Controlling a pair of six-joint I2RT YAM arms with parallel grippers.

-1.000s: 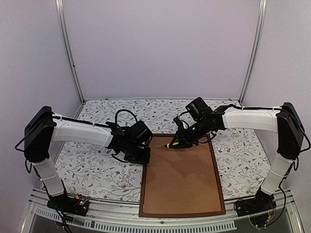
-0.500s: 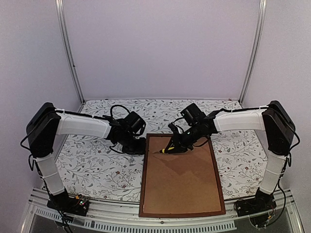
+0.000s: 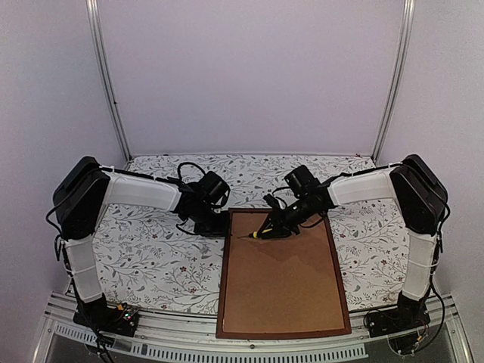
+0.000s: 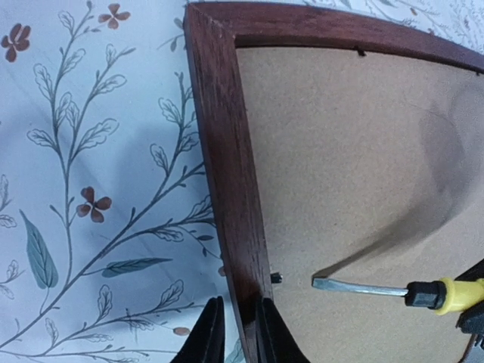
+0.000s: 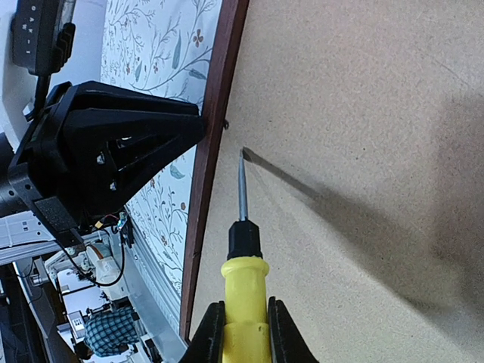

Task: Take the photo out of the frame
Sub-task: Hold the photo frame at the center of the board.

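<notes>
One frame (image 4: 219,151), one screwdriver (image 5: 243,253): right pincer (image 5: 243,316) clamped the screwdriver; left pincer (image 4: 236,336) straddled the frame's rail, grip unclear.

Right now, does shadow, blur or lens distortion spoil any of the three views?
Top view: sharp, evenly lit, soft arm shadow on the backing board. Left wrist view: the frame looks bowed by the lens; screwdriver sharp. Right wrist view: screwdriver throws a long dark shadow across the board; nothing blown out.

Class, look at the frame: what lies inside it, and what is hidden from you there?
A brown backing board fills the frame, with a screwdriver over it. No photo shows; anything under the board is covered.
</notes>
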